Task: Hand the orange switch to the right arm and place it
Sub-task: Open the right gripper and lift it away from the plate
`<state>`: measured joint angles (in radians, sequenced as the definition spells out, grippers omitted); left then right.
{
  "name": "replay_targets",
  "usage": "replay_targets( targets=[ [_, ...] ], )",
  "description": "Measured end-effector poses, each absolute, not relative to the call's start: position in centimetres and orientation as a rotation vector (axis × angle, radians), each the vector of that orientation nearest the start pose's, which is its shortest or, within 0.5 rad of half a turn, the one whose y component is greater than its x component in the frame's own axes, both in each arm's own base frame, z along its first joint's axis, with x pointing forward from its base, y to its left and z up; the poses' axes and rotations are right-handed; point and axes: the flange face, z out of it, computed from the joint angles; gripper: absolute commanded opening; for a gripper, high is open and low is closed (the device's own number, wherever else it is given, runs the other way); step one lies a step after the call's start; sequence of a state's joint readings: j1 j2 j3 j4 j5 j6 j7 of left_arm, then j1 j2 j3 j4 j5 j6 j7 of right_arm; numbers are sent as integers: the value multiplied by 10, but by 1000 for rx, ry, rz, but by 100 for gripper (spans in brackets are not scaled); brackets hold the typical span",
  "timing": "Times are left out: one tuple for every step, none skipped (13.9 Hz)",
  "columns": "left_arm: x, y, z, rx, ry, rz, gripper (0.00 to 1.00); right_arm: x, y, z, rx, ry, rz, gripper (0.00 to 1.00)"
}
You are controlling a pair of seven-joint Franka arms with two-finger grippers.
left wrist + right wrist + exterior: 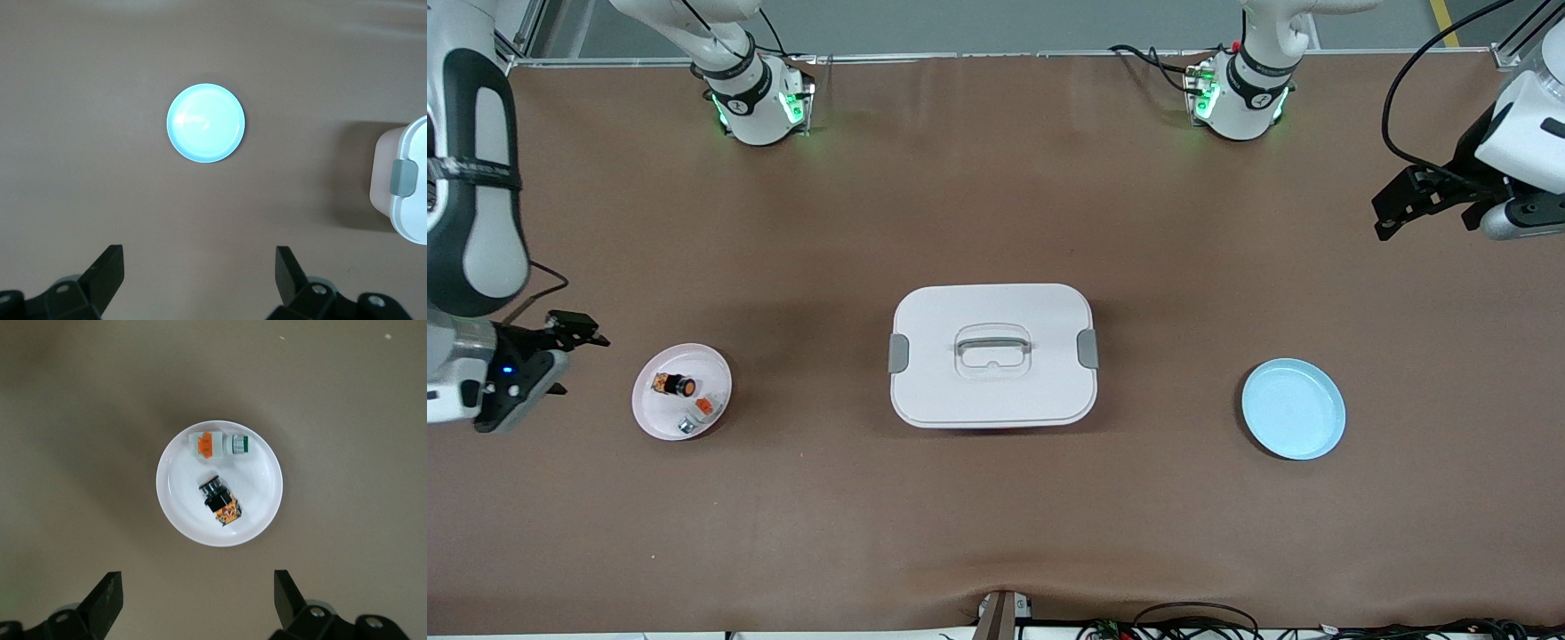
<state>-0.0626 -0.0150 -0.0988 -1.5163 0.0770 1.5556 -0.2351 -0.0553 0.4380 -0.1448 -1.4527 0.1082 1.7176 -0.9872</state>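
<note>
The orange switch point(675, 385) lies on its side in a small white plate point(647, 411) toward the right arm's end of the table. In the right wrist view the switch point(220, 501) shows a black end and an amber-orange body, in the middle of the plate point(175, 503). My right gripper point(560, 360) hangs open beside that plate, off toward the table's end, and in its own view the right gripper point(198, 597) holds nothing. My left gripper point(1381, 218) waits open and empty over the table's other end, with the left gripper point(200, 273) looking down on a light blue plate.
One other small part shares the white plate: a white-grey piece with an orange tab point(205, 445) and a silver-green end point(239, 445). A white lidded box point(992, 356) with a handle stands mid-table. A light blue plate point(1294, 409) lies toward the left arm's end.
</note>
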Motion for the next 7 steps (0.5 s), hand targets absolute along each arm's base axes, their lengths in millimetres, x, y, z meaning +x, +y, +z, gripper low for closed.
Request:
replay_targets(
  targets=[
    [541, -82, 658, -3070, -112, -96, 100, 659, -109, 436, -2826, -1030, 189, 100],
    [540, -83, 659, -3070, -107, -93, 100, 658, -110, 444, -2864, -924, 203, 100],
    [538, -84, 661, -3070, -104, -92, 100, 658, -110, 451, -2897, -824, 215, 100],
    [537, -85, 662, -3070, -101, -92, 100, 657, -109, 458, -2929, -720, 221, 100],
    [537, -85, 662, -3070, -100, -89, 100, 656, -109, 467, -2964, -601, 218, 100],
    [536, -85, 662, -3069, -100, -84, 100, 654, -108, 477, -2997, -472, 207, 100],
    [536, -85, 662, -3069, -100, -80, 100, 652, -107, 490, -3024, -345, 190, 100]
  ],
)
